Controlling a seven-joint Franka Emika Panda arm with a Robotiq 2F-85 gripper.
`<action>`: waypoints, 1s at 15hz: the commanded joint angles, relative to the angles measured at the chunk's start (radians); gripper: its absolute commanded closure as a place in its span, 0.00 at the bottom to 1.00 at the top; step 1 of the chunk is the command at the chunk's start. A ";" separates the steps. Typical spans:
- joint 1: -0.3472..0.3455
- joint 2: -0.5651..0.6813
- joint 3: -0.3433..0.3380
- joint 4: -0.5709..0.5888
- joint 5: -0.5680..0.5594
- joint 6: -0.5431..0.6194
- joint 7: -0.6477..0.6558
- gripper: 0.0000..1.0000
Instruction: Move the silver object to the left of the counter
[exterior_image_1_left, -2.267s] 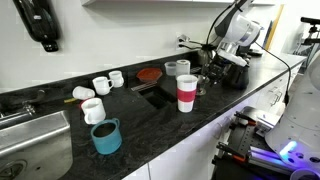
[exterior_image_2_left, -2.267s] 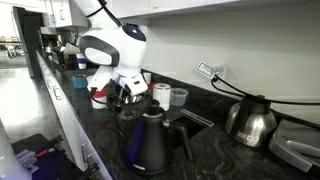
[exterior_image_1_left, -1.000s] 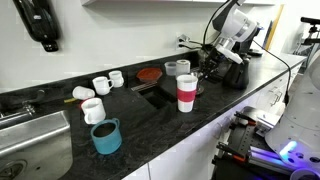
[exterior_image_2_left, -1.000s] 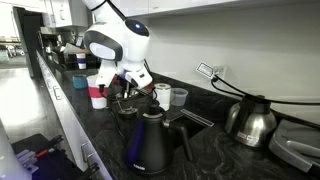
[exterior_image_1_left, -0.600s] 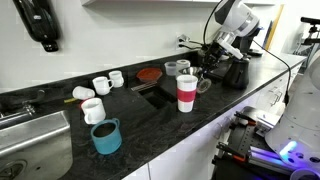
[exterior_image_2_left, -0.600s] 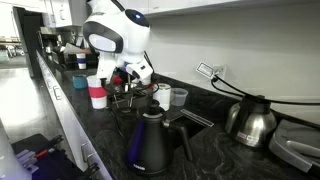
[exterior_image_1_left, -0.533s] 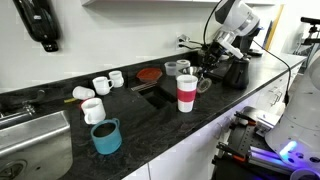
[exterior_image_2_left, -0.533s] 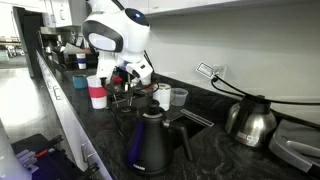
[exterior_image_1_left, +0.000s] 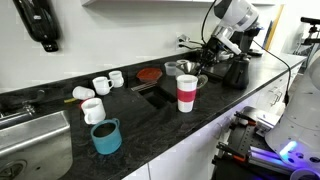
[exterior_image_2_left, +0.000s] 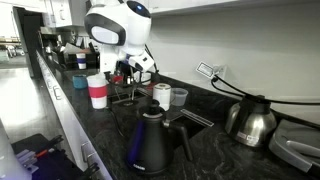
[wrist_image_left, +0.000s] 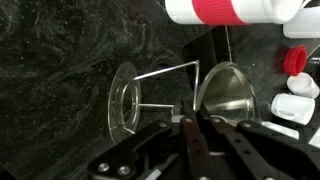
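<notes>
The silver object (wrist_image_left: 226, 92), a shiny funnel-shaped metal cup, hangs from my gripper (wrist_image_left: 195, 128), whose fingers are shut on its rim. In an exterior view the silver object (exterior_image_1_left: 188, 71) is held just above the black speckled counter (exterior_image_1_left: 150, 125), behind the red-and-white cup (exterior_image_1_left: 187, 93). My gripper (exterior_image_1_left: 203, 62) sits right of that cup. In an exterior view my gripper (exterior_image_2_left: 128, 72) is beside the red-and-white cup (exterior_image_2_left: 97, 92), and the silver object is hard to make out there.
A blue mug (exterior_image_1_left: 106, 137), white cups (exterior_image_1_left: 100, 85) and the steel sink (exterior_image_1_left: 30, 140) lie further along the counter. A black kettle (exterior_image_2_left: 150, 140), clear cups (exterior_image_2_left: 170, 95) and a steel kettle (exterior_image_2_left: 250, 120) stand near the arm. A clear ring with a thin wire (wrist_image_left: 125, 98) is part of the silver object.
The arm has risen from beside the black kettle and lifted the silver object just behind the red-and-white cup.
</notes>
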 joint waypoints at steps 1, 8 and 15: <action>0.008 -0.035 0.039 0.052 -0.065 -0.044 0.013 0.98; 0.079 -0.076 0.082 0.165 -0.136 -0.069 0.022 0.98; 0.185 -0.125 0.130 0.225 -0.124 -0.109 -0.026 0.98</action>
